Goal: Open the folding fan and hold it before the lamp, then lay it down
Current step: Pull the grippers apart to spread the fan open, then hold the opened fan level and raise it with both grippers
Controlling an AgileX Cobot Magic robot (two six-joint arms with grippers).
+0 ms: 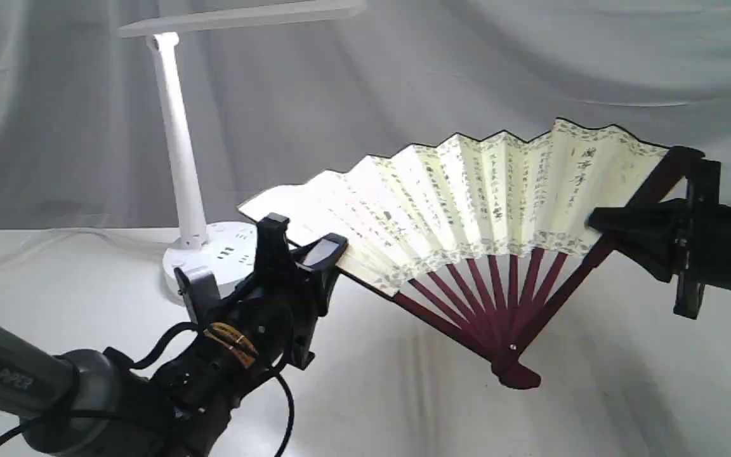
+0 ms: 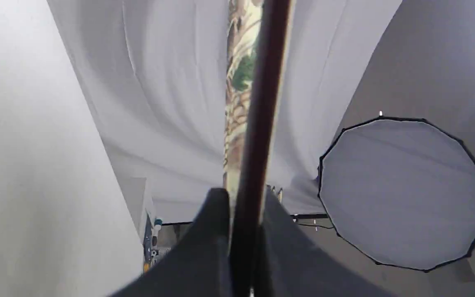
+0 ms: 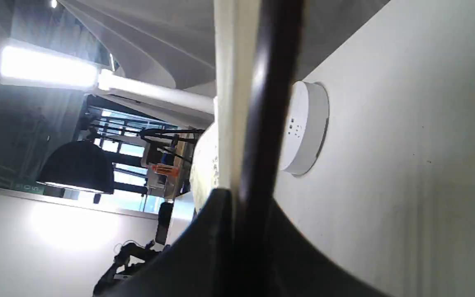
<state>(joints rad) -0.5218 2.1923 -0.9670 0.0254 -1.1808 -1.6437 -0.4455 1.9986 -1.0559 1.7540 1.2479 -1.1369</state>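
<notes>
Folding fan (image 1: pixel 467 190) held open over the desk (image 1: pixel 372 406).
My left pincer (image 1: pixel 302 249) is clamped tight on one maroon guard, my right pincer (image 1: pixel 597 222) on the other; the pleated leaf stands between them, with the lamp (image 1: pixel 178 146) behind its left end.

Cream calligraphy folding fan (image 1: pixel 467 197) spread open, beside lit white lamp (image 1: pixel 178 146).

The table (image 1: pixel 372 412) is covered with a smooth white cloth (image 1: pixel 625 393). A desk lamp (image 1: pixel 178 146) stands on its round base toward the far left side. Near the middle, the folding fan (image 1: pixel 467 190) has its maroon pivot end low at the cloth; whether it touches cannot be told.
</notes>
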